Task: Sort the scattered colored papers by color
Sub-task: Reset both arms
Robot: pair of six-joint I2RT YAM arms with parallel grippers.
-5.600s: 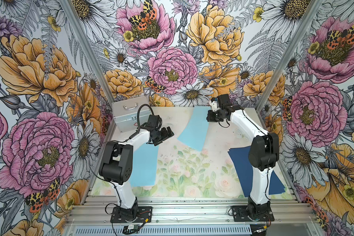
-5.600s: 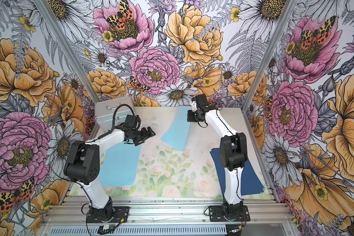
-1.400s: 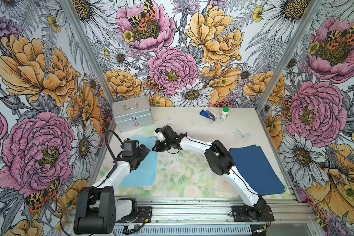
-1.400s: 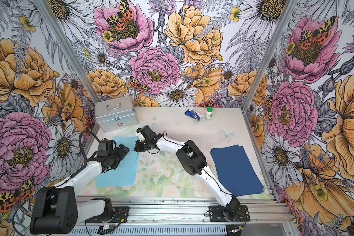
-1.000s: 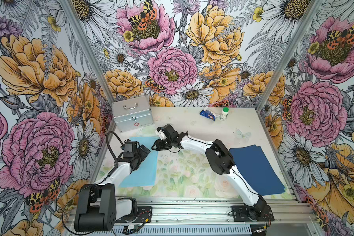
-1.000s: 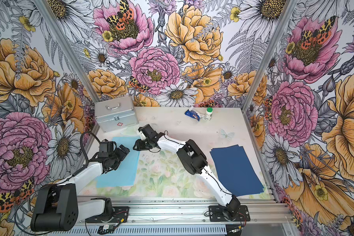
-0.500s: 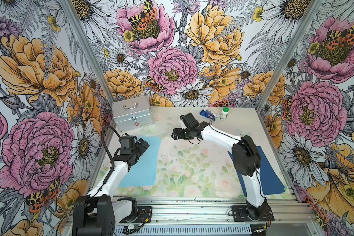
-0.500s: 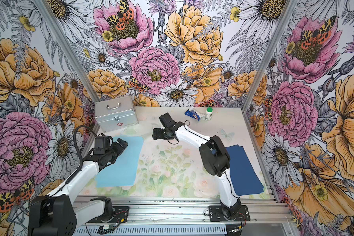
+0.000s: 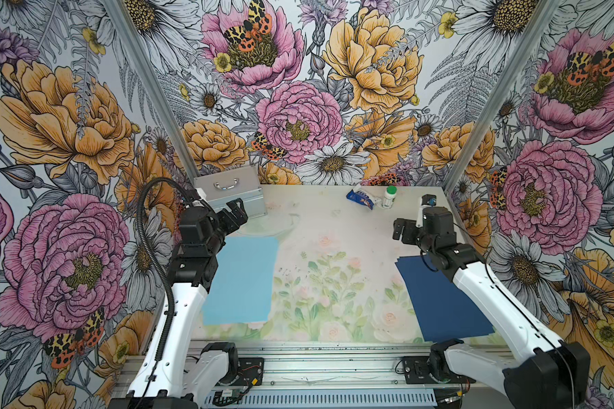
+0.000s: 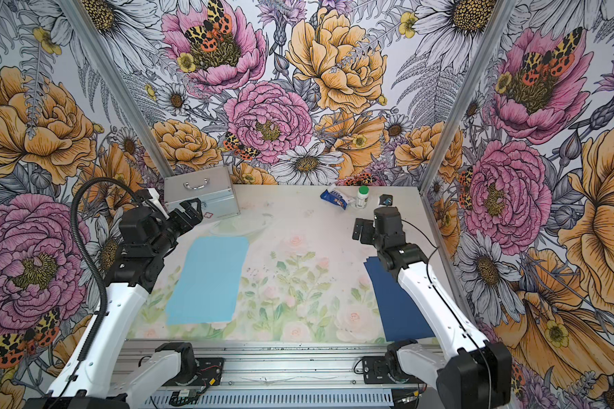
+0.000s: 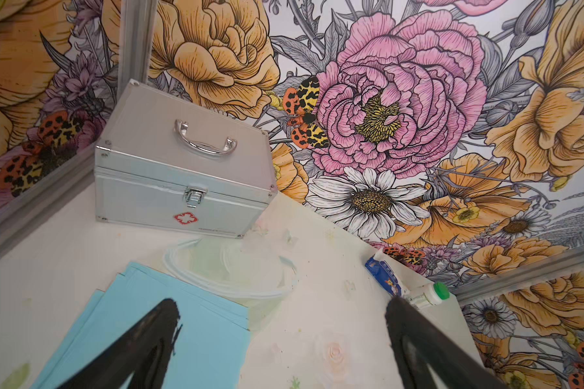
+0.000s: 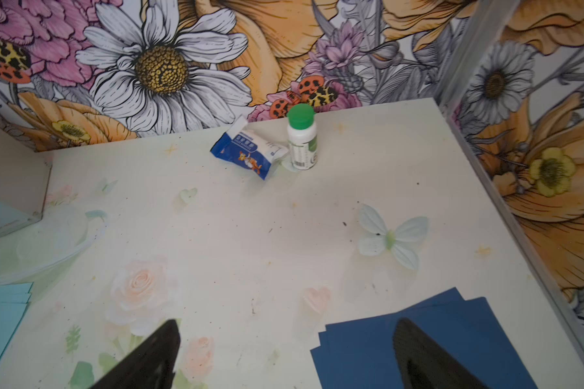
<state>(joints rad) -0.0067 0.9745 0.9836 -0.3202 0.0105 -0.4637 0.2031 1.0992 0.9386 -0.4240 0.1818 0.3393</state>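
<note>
My left pincer (image 9: 237, 212) hangs wide and empty above the far end of the light blue papers (image 9: 240, 279), its fingers (image 11: 142, 340) spread clear of the sheets in the left wrist view. My right pincer (image 9: 403, 230) also stands wide with nothing in it, raised over the far end of the dark navy papers (image 9: 436, 301).

By my reading, the sorting looks done or nearly so. Both top views show two stacks, one per color, well apart on the floral table (image 9: 334, 248): light blue on my left, navy on my right. No loose sheet shows elsewhere. What may be left is squaring up, since the wrist views show staggered corners on the light blue stack (image 11: 182, 303) and on the navy stack (image 12: 418, 330).

Each stack lies flat, its long axis running from my near edge toward the back wall. The light blue one points roughly at the silver case (image 9: 231, 193), tilted slightly; the navy one leans a little the other way. The printed packet (image 9: 360, 200) and green-capped bottle (image 9: 390, 196) sit near the back wall, apart from both stacks.
</note>
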